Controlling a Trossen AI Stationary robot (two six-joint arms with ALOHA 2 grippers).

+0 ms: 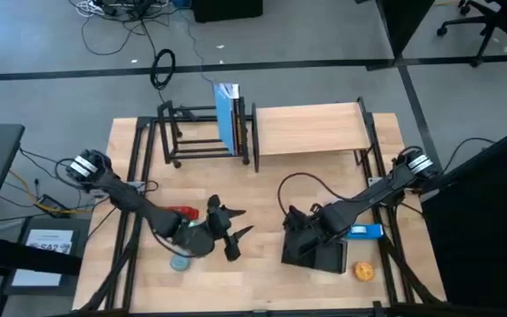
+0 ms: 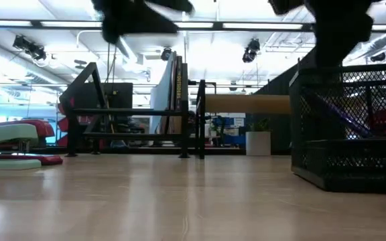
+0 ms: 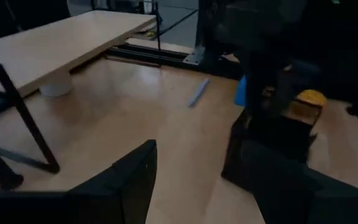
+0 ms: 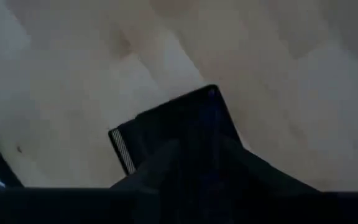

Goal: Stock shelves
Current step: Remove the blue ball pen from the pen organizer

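Hovering with spread, empty fingers, the left gripper (image 1: pixel 233 233) sits well short of the black rack (image 1: pixel 202 134) and wood shelf (image 1: pixel 311 129). The right gripper (image 1: pixel 299 231) is down at the mesh organizer (image 1: pixel 317 251); lifting carelessly could snag its wall.

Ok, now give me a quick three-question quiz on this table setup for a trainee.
1. True or false: the blue book stands on the wood-board shelf.
2. The right gripper is above: A the mesh organizer, B the orange object, C the red item.
3. Fill in: the left gripper has its fingers ____.
Key: 1 false, it stands in the black rack; 2 A; 3 open.
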